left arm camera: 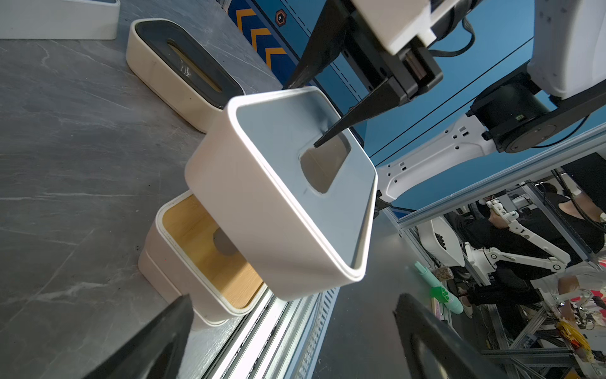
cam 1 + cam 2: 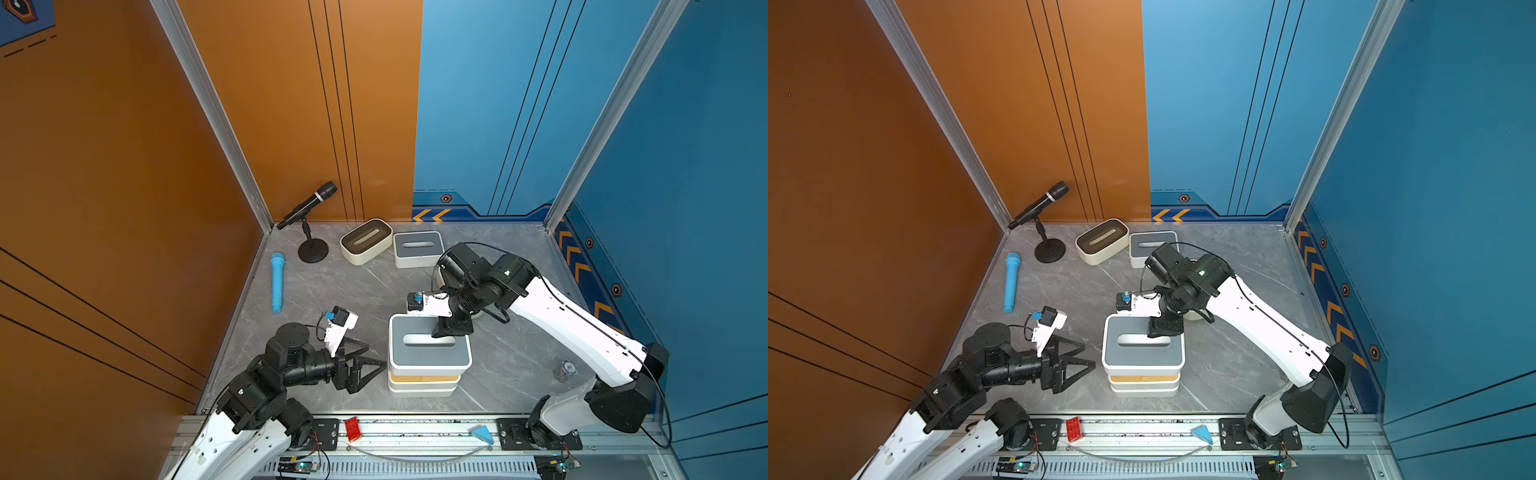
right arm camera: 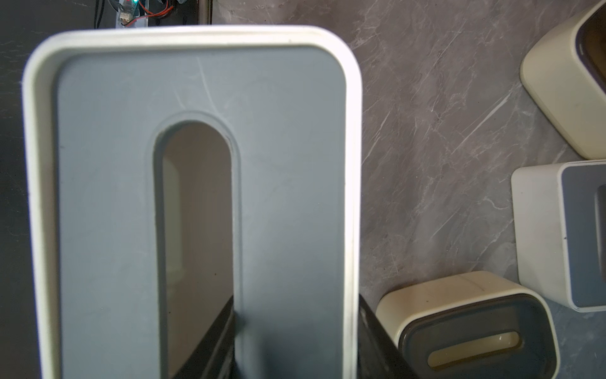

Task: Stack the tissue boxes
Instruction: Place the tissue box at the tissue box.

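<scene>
I have bare bench (image 2: pixel 324 286) between my left tool (image 2: pixel 377 355) and the blue microphone (image 2: pixel 277 282). On its right the box stack (image 2: pixel 424 384) blocks, the grey box (image 2: pixel 430 353) held in my right tool (image 2: pixel 453 330) overhanging. A brown-lidded box (image 2: pixel 365 241), rear grey box (image 2: pixel 417 248) and stand microphone (image 2: pixel 309 208) crowd the back.

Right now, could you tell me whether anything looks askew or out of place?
Yes: the grey-lidded box hangs above the bamboo-lidded box, pinched between its slot and outer side by the right tool, so it is not seated yet.
</scene>
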Robot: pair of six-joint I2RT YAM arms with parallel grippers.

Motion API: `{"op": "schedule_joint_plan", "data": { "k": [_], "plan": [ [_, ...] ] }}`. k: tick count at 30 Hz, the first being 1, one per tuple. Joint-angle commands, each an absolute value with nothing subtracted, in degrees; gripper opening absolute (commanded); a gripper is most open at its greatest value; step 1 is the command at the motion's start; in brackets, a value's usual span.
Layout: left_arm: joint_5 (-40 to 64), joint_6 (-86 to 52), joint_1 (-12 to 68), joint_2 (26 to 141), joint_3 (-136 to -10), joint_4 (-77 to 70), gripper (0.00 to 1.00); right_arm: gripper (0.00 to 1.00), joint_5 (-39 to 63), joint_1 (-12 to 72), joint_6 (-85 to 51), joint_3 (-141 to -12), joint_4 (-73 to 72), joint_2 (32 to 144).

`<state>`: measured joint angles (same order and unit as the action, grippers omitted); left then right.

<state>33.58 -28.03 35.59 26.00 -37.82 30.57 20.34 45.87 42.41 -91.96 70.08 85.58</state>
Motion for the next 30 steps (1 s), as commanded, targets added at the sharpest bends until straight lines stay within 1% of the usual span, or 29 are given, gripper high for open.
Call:
{"op": "schedule_joint_plan", "data": {
  "k": [1, 30],
  "plan": [
    [34.80, -28.30, 35.68, 26.15, -37.18, 29.36, 0.98, 0.31, 20.66, 46.18, 41.32, -91.11, 70.58, 83.23],
    [35.84, -28.18, 35.77, 27.90, -37.15, 29.18, 0.98, 0.30, 19.20, 47.95, 39.81, -85.88, 65.04, 82.24]
  ]
}}
